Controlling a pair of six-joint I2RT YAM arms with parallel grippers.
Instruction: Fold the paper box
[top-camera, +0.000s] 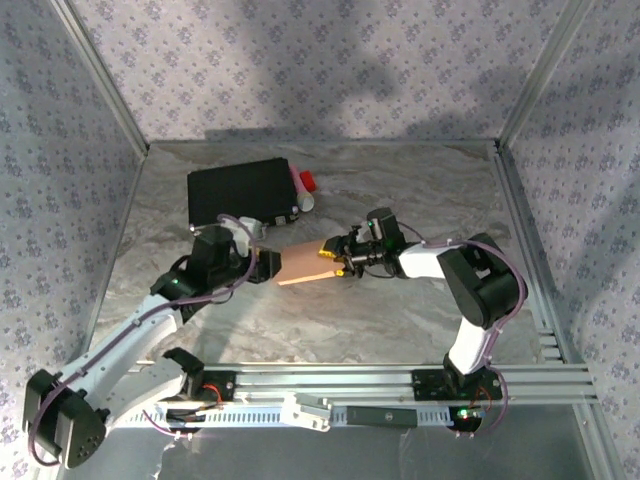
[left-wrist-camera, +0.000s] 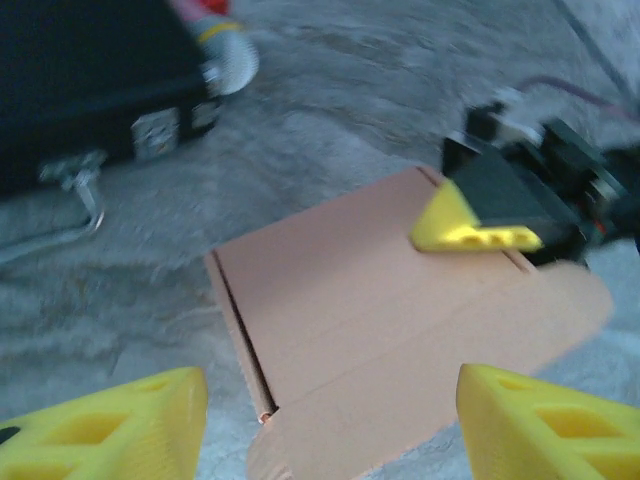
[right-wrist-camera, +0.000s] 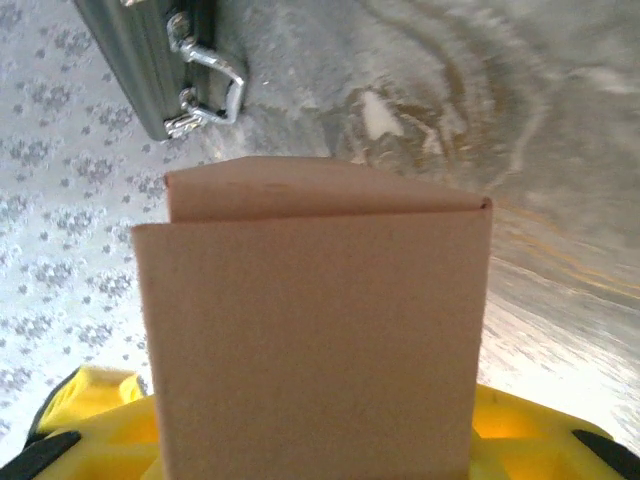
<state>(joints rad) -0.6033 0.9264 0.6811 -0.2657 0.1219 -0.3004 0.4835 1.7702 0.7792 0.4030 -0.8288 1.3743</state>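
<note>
1. We face a grey marbled table between floral walls, with a black case lying far left.
2. The box is mid-table, a flattened salmon sleeve, its long axis running left to right between both arms.
3. The right gripper pinches the box's right end, and its arm is folded in from the right.
4. The left gripper gapes wide just beside the left end, holding nothing. The box lies straight ahead of it, so we judge a short forward reach would regrasp it.

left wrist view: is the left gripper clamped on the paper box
No, the left gripper stands open, fingers wide apart either side of the paper box.
</note>
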